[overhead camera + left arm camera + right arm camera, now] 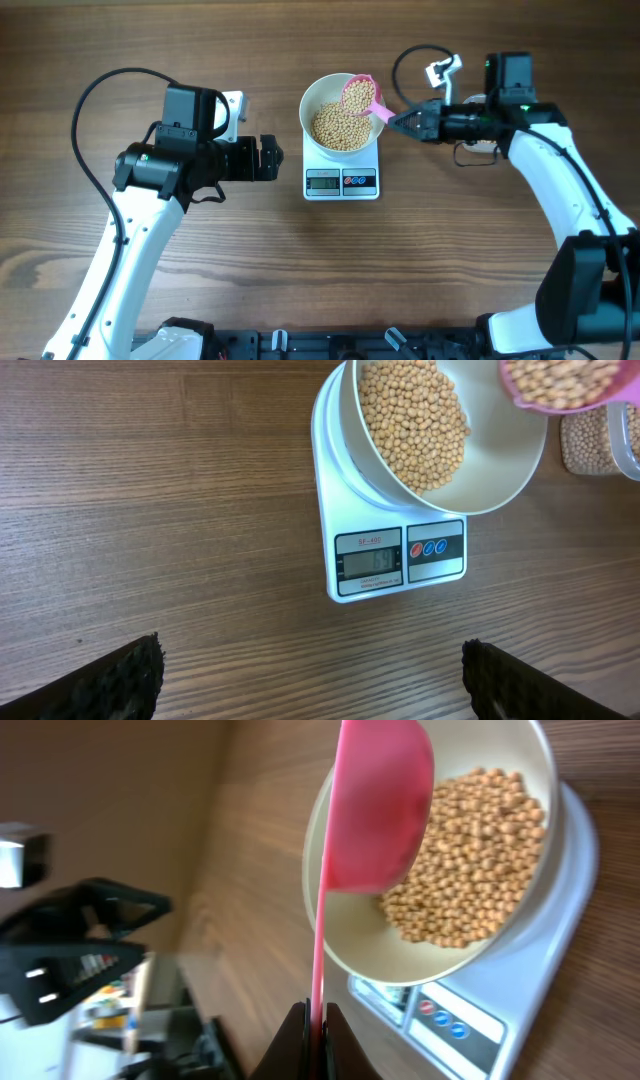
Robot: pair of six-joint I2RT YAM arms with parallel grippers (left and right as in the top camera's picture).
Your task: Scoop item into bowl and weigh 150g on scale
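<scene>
The white bowl [308, 125] stands on the small white scale [342, 181] at the table's middle and holds a heap of tan beans [340, 128]. Over the bowl's right rim hangs a pink scoop [358, 95] loaded with beans. My right gripper [393, 118] is shut on its thin handle. In the right wrist view the scoop [375, 810] is tilted over the bowl [360, 935] and the beans [470, 850]. My left gripper [275, 158] is open and holds nothing, left of the scale. Its view shows the scale [350, 510], the bowl [500, 470] and the scoop [560, 385].
A clear plastic tub [590, 440] with more beans sits just right of the scale, seen at the left wrist view's right edge. Bare wooden table lies under my left gripper [313, 680]. The scale's display and buttons [450, 1025] face the front edge.
</scene>
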